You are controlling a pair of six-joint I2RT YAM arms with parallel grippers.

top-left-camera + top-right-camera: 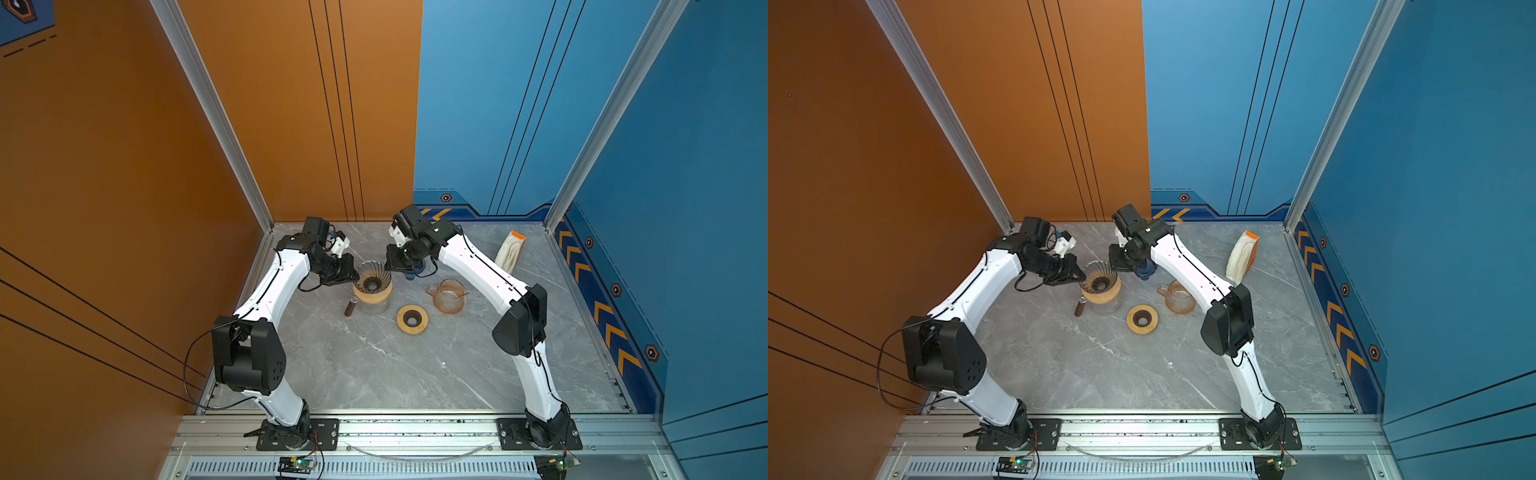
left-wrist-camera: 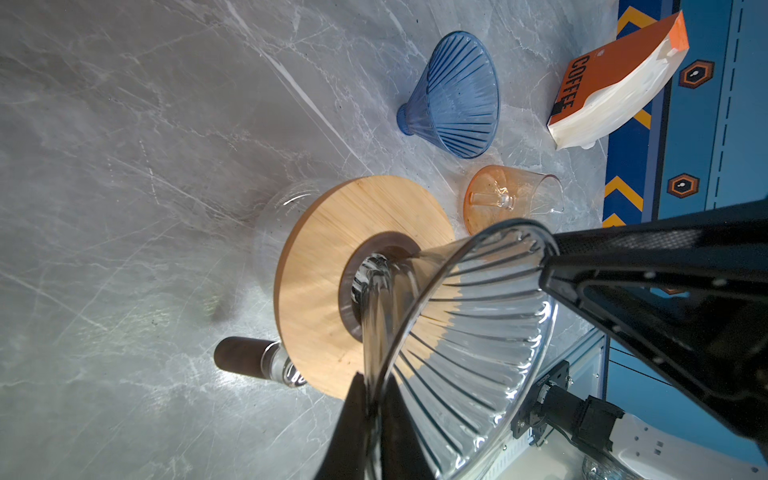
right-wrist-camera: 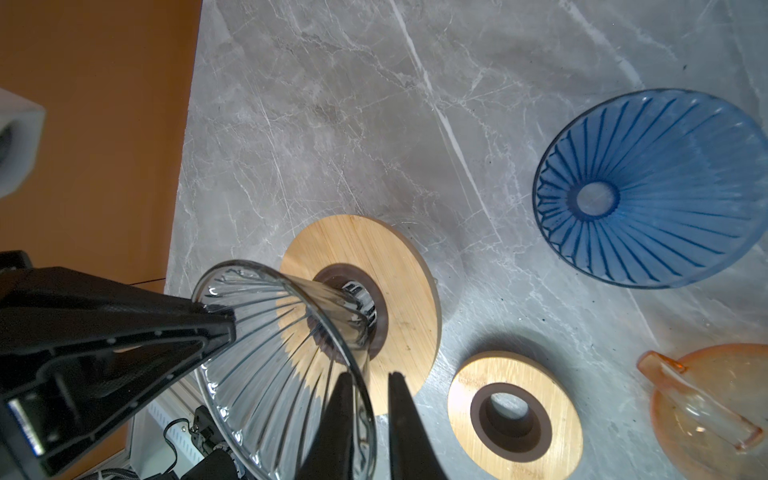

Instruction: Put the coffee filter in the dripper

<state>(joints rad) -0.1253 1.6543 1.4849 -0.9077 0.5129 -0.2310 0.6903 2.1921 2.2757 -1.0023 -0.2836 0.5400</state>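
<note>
Fingers of the left gripper (image 2: 371, 388) clamp the rim of the clear dripper (image 2: 469, 332), one inside the glass wall and one outside, with the glass filling the gap between them. The right gripper (image 3: 370, 384) straddles the opposite side of the same rim. A sliver of space shows beside the glass in the right wrist view, so I cannot tell whether it truly pinches.

The clear dripper has its narrow end at the hole of a wooden collar (image 2: 316, 291). That collar rests on a glass carafe (image 1: 376, 309) with a dark handle (image 2: 241, 353). The set stands toward the far edge of the bench (image 1: 415, 374), left of its middle.

The coffee filters (image 1: 509, 253) are a white stack in an orange pack lettered COFFEE. The pack stands on edge near the far right corner of the bench, well apart from the clear dripper and from both grippers.

A blue dripper (image 2: 453, 95) stands upright near the far edge, just right of the clear one and largely under the right wrist in both top views. An orange glass pitcher (image 1: 449, 296) stands between the blue dripper and the filter pack, nearer the bench's middle. A spare wooden ring (image 1: 412, 319) lies flat beside the pitcher, toward the near edge.
</note>
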